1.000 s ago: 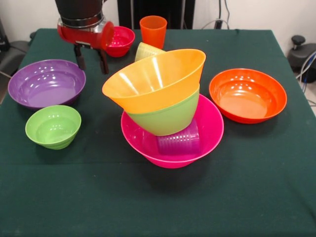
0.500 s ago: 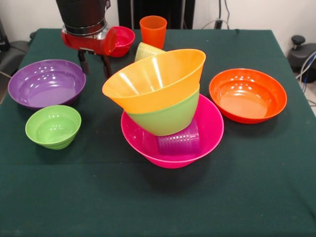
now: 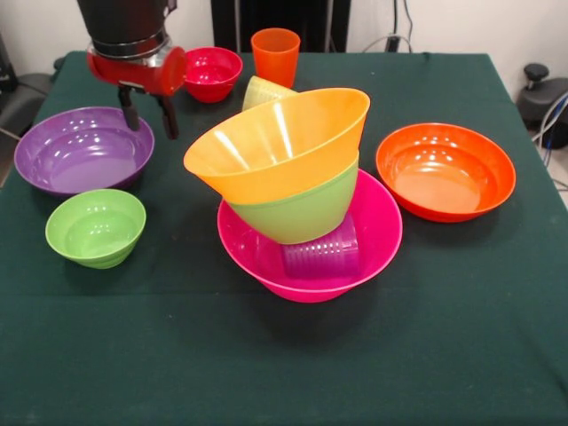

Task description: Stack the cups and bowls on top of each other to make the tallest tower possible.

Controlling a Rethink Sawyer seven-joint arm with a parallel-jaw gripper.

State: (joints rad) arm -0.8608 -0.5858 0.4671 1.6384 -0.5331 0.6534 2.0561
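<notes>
Front view: glossy round purple bowl (image 3: 83, 148).

Dark green cloth-covered table (image 3: 461, 355); pale wall (image 3: 461, 22) behind; black cables (image 3: 395, 31); dark panel (image 3: 284, 13) at top centre.

The arm enters from the top left of the front view, its black wrist section ending in a silver ring and a red housing. Below the housing, the gripper (image 3: 147, 113) points down with its 2 dark fingers (image 3: 166, 116) spread apart, nothing between them. Both fingertips hang in the air, tilted slightly to the right.
</notes>
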